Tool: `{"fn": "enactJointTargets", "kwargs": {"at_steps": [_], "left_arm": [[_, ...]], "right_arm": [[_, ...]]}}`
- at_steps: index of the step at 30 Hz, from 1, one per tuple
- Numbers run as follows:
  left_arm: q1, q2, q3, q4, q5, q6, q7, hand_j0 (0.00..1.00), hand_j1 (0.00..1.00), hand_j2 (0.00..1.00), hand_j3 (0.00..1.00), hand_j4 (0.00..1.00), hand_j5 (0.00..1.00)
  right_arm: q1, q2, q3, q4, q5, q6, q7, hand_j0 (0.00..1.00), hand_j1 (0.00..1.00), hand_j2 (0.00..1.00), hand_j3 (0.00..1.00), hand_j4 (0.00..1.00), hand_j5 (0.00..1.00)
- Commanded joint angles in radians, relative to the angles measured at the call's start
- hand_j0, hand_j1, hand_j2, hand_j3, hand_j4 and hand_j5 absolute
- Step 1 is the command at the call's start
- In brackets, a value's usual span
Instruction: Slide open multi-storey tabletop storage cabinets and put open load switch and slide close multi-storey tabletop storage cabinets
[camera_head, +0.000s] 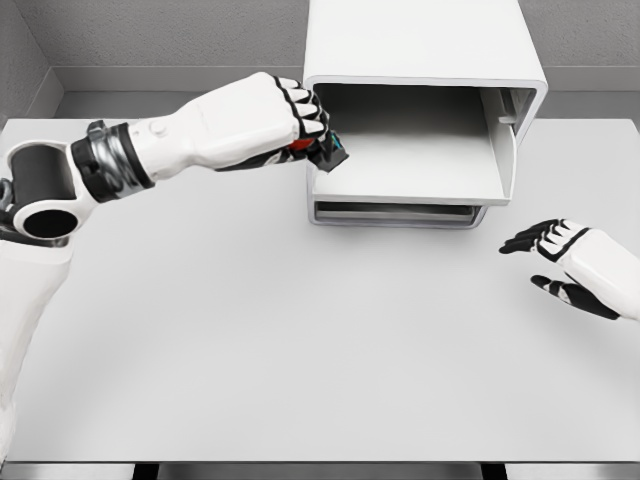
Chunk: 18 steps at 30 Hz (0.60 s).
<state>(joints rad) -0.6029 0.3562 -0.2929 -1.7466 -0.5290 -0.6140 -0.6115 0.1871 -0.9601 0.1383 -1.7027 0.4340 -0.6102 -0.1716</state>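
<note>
— What does the left hand (300, 125) hold?
— Its fingers are closed around the load switch (322, 152), a small dark thing with red; most is hidden. It is at the left edge of the open cabinet (420, 60) drawer (400, 185).
— And the right hand (565, 255)?
— Relaxed, fingers apart, empty, over the table (250, 350); its arm is cut off.

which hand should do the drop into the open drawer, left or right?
Left. The left hand is shut on the load switch and sits at the left edge of the open drawer of the cabinet. The right hand is open, empty and low on the table, right of the cabinet.
</note>
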Motion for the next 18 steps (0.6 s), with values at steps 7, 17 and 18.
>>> {"fn": "enactJointTargets", "kwargs": {"at_steps": [7, 17, 18], "left_arm": [[-0.002, -0.068, -0.014, 0.010, -0.037, 0.003, 0.001, 0.44, 0.44, 0.44, 0.44, 0.44, 0.44], [0.000, -0.148, -0.029, 0.015, -0.125, 0.003, 0.001, 0.44, 0.44, 0.44, 0.44, 0.44, 0.44], [0.000, -0.151, -0.034, 0.015, -0.125, 0.003, 0.001, 0.44, 0.44, 0.44, 0.44, 0.44, 0.44]], "right_arm": [[0.008, 0.030, 0.001, -0.037, 0.025, -0.001, 0.001, 0.73, 0.73, 0.73, 0.73, 0.73, 0.73], [0.008, 0.029, 0.003, -0.049, 0.039, -0.001, 0.004, 0.73, 0.73, 0.73, 0.73, 0.73, 0.73], [0.008, 0.030, 0.004, -0.049, 0.039, -0.001, 0.004, 0.73, 0.73, 0.73, 0.73, 0.73, 0.73]]}}
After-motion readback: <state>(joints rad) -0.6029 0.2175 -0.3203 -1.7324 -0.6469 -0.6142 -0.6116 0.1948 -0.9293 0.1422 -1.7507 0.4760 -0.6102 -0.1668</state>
